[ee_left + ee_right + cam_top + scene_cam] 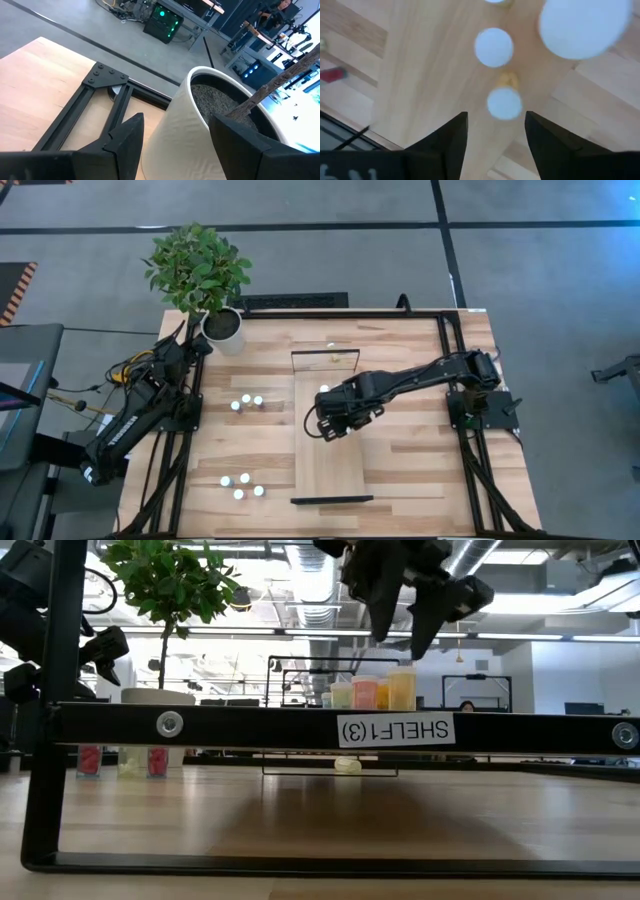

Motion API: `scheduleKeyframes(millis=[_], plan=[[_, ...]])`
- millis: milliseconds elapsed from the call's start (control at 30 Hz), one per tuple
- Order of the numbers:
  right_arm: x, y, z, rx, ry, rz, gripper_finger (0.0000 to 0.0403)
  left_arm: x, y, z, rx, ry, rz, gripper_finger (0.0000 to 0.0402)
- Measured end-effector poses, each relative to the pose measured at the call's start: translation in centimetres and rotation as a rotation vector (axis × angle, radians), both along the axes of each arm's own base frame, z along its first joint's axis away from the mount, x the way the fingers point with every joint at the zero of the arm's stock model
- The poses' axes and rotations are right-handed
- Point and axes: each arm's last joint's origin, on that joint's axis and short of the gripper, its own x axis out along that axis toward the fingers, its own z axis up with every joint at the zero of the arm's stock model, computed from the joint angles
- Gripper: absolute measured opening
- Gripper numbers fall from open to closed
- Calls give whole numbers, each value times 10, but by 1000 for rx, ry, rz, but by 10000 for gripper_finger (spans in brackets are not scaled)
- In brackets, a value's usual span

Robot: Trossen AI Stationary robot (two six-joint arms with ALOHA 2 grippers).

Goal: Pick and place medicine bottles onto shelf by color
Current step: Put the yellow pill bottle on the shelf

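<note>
The shelf [335, 470] lies lengthwise in the middle of the table. My right gripper [330, 428] hangs open above it, fingers pointing down, with nothing between them [397, 645]. Below it, a few white-capped medicine bottles stand on the shelf board: a yellowish one [504, 103] straight under the fingers, another [493, 47] beyond it and a larger one [582, 25]. The low view shows them as a greenish [342, 694], a pink [365, 692] and an orange-yellow bottle [402, 688]. More bottles stand on the tabletop at the left [247, 401] [243, 484]. My left gripper [196, 346] waits open by the plant pot.
A white plant pot [200, 125] with a leafy plant [197, 265] stands at the table's far left corner, just ahead of my left gripper's fingers. Black frame rails [455, 380] run along the table's sides. A small pale object [331, 346] lies at the shelf's far end.
</note>
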Motion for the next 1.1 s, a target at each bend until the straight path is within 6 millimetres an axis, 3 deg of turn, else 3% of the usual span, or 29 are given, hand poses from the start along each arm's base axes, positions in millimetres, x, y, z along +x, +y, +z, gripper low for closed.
scheduleKeyframes(millis=[367,700,867,1100], plan=[[-21,-11,74,-73,10,-8,198,0,0,0,0,0,0,210],[-84,-45,138,-246,-110,-127,162,0,0,0,0,0,0,210],[-100,-81,143,-288,-108,-212,149,0,0,0,1,0,0,210],[-97,-148,112,-246,29,-271,148,0,0,0,1,-1,0,210]])
